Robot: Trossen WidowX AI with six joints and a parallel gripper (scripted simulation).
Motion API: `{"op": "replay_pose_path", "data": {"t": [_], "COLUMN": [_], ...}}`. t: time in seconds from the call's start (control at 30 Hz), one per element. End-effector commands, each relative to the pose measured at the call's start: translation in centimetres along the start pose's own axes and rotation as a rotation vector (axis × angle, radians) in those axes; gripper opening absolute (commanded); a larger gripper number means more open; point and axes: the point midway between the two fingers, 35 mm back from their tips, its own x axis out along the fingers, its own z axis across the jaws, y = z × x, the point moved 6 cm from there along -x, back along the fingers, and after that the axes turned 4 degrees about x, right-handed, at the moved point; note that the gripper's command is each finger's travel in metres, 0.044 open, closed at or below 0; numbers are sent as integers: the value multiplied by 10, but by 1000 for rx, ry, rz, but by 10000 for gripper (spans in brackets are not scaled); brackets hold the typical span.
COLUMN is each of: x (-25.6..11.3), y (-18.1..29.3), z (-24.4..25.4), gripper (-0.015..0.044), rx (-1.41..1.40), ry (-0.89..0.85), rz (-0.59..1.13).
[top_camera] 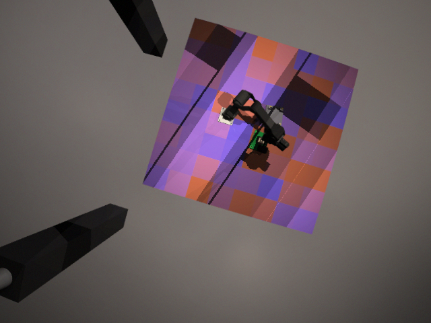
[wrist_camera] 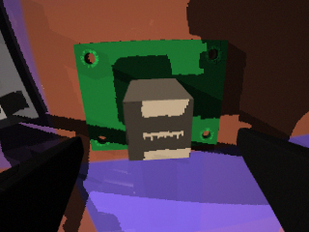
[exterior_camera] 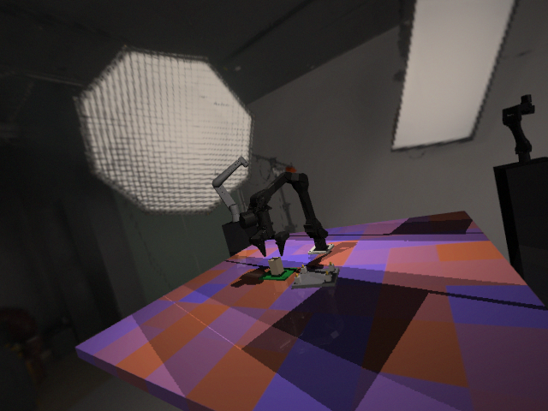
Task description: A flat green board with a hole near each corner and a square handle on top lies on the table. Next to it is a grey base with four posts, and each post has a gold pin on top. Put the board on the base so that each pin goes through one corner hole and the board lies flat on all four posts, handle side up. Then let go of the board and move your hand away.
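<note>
And here's the black parallel-jaw gripper (exterior_camera: 273,255) (wrist_camera: 161,139), fingers wide apart, holding nothing, poised above the flat green board (top_camera: 253,143) (exterior_camera: 281,277) (wrist_camera: 98,101) with its square beige handle (top_camera: 260,140) (exterior_camera: 276,266) (wrist_camera: 159,128)! The grey four-post base (top_camera: 275,114) (exterior_camera: 314,278) (wrist_camera: 14,72) waits beside the board, unloaded. Grasp, lift, pin alignment, seating, release and retreat all remain!

Studio Lamps and Idle Arms Surround the Bench

A glowing octagonal light panel (exterior_camera: 170,133) faces a tall rectangular one (exterior_camera: 451,70). Behind the bench (top_camera: 209,146) (exterior_camera: 212,327), a grey arm (exterior_camera: 224,192) stands on a dark pedestal (exterior_camera: 229,241); a black arm (exterior_camera: 518,128) tops a dark cabinet (exterior_camera: 528,212) at far right.
</note>
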Motion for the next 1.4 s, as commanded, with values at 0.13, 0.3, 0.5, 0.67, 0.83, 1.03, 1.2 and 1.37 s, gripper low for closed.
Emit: {"op": "replay_pose_path", "data": {"t": [0.13, 0.3, 0.5, 0.67, 0.83, 1.03, 1.2, 1.37], "x": [13, 21, 31, 39, 47, 57, 61, 61], "y": [-1, -1, -1, -1, 0, 1, 1, 1], "z": [0, 0, 0, 0, 0, 0, 1, 1], "gripper": [440, 440, 440, 440, 440, 440, 414, 282], "rx": [4, 4, 4, 4, 4, 4, 4, 4], "ry": [-4, -4, -4, -4, -4, -4, -4, -4], "rz": [-1, -1, -1, -1, 0, 0, 0, 0]}}
